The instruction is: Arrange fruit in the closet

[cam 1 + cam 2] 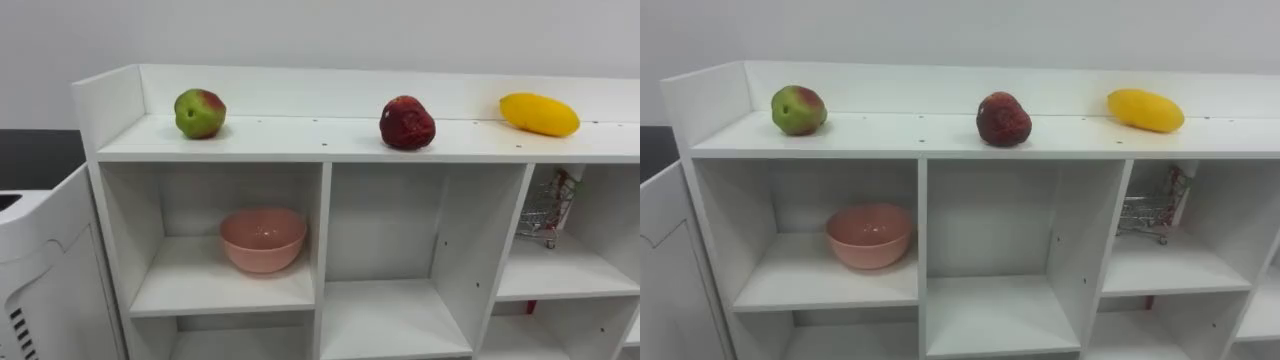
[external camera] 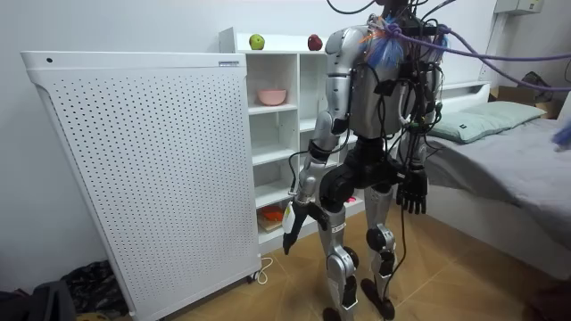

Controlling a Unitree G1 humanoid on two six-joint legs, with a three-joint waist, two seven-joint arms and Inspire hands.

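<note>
On top of the white closet (image 1: 330, 148) lie three fruits in a row: a green-and-red apple (image 1: 199, 113) at the left, a dark red fruit (image 1: 406, 123) in the middle and a yellow mango (image 1: 539, 113) at the right. A pink bowl (image 1: 263, 239) sits in the upper left compartment. In the room view I stand facing the closet (image 2: 278, 125) with both arms hanging. My left hand (image 2: 295, 223) and right hand (image 2: 412, 193) hang at thigh height with relaxed fingers, holding nothing.
A small wire shopping cart (image 1: 548, 211) stands in the upper right compartment. A white perforated appliance (image 2: 143, 169) stands against the closet's left side. A bed (image 2: 508, 169) lies to my right. The middle compartments hold nothing.
</note>
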